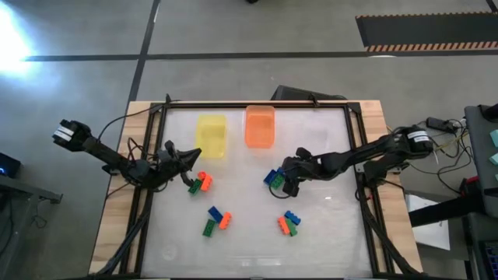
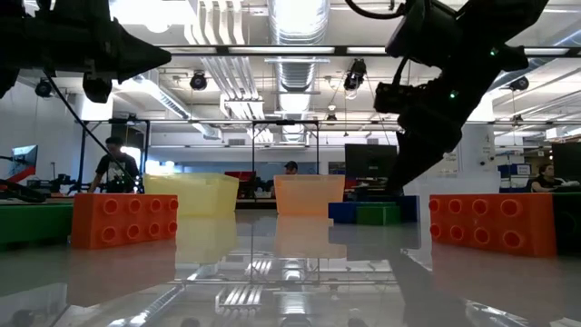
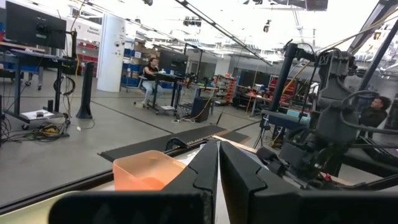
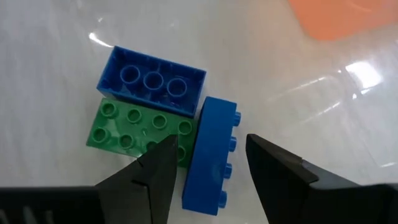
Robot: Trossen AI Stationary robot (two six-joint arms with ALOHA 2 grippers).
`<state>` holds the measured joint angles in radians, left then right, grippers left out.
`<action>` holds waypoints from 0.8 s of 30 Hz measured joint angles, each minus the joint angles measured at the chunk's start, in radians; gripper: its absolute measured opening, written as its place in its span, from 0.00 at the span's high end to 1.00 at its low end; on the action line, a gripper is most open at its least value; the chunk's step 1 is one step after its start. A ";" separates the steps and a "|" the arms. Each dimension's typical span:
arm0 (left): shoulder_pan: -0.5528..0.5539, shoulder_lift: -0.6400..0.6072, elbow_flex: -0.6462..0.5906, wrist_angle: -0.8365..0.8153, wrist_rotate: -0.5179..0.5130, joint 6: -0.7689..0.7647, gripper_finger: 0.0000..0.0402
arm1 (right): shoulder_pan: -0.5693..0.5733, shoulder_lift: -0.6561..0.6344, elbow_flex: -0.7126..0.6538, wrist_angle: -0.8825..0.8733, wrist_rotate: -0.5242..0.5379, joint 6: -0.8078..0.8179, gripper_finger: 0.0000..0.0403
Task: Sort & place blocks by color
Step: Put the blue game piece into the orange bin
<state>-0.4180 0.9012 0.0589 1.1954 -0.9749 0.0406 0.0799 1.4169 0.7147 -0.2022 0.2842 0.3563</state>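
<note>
Blue and green blocks (image 4: 149, 106) are clustered right of the table's (image 1: 327, 233) centre, near the orange tray (image 1: 260, 127). The right gripper (image 4: 208, 165) is held just above them, jaws parted on either side of a blue block (image 4: 211, 152) lying on its side. More blocks (image 1: 201, 183) are scattered left and nearer. The left gripper (image 3: 219, 163) is raised at the left, jaws pressed together, empty.

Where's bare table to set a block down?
Free: the near edge of the table, and the middle between the orange tray and the lower block clusters. Crowded: around the right claw and its blue-green blocks.
</note>
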 joint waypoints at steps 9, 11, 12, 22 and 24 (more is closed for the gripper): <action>0.000 0.000 -0.001 0.000 0.000 0.000 1.00 | 0.000 0.012 0.000 0.000 0.000 0.013 0.59; 0.000 0.000 -0.001 0.000 0.000 0.000 1.00 | 0.000 0.012 0.000 0.000 0.001 0.013 0.62; 0.000 0.000 -0.001 0.000 0.000 0.000 1.00 | 0.000 0.012 0.000 -0.001 0.001 0.013 0.64; 0.000 0.000 -0.001 0.000 0.000 0.000 1.00 | 0.000 0.012 0.000 0.003 0.006 0.037 0.84; 0.000 0.000 -0.001 0.000 0.000 0.000 1.00 | 0.000 0.011 0.000 0.005 0.007 0.037 0.87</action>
<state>-0.4183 0.9012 0.0578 1.1954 -0.9752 0.0406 0.0795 1.4284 0.7147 -0.1975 0.2914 0.3935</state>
